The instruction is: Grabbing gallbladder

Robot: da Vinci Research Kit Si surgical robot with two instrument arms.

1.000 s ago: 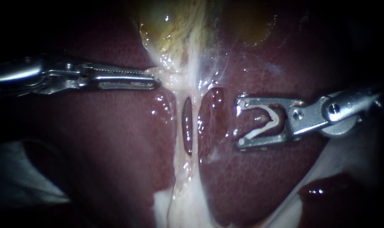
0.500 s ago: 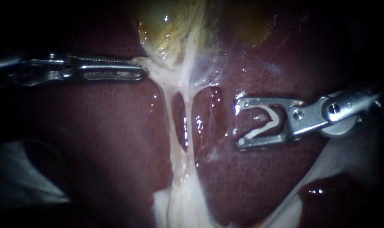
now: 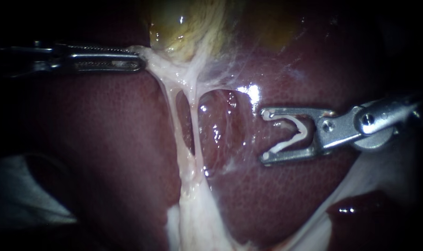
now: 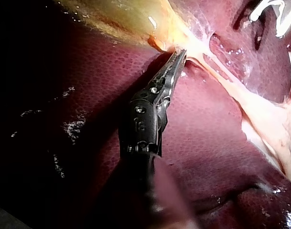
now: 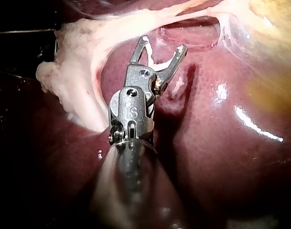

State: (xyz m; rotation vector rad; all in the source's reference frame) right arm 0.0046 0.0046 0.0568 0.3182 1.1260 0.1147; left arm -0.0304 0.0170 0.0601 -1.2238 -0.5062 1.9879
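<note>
Two slim metal instruments sit over the dark red, finely mottled liver point(image 3: 104, 139). Since a second ago the left instrument point(image 3: 137, 62) has drawn back toward its own side and upward. Its toothed, slotted jaws are pinched tight on the pale stringy tissue point(image 3: 162, 74) that hangs from the lower edge of the glossy yellow-green gallbladder point(image 3: 183, 23), which lies at the top of the endoscope view. That pull has stretched the tissue into a taut, wet fan. The two whitish strands point(image 3: 181, 125) below it, upright before, now slant toward the left instrument, and the gap between them has opened wider over shiny liver. In the left wrist view the left instrument's point(image 4: 181, 53) jaw tips meet right where the gallbladder point(image 4: 121, 19) narrows into the pale band. The right instrument point(image 3: 266, 135) has not shifted against the liver. Its jaws stand spread wide, with a curved white clip point(image 3: 295, 135) seated in the gap, well apart from the strands.
</note>
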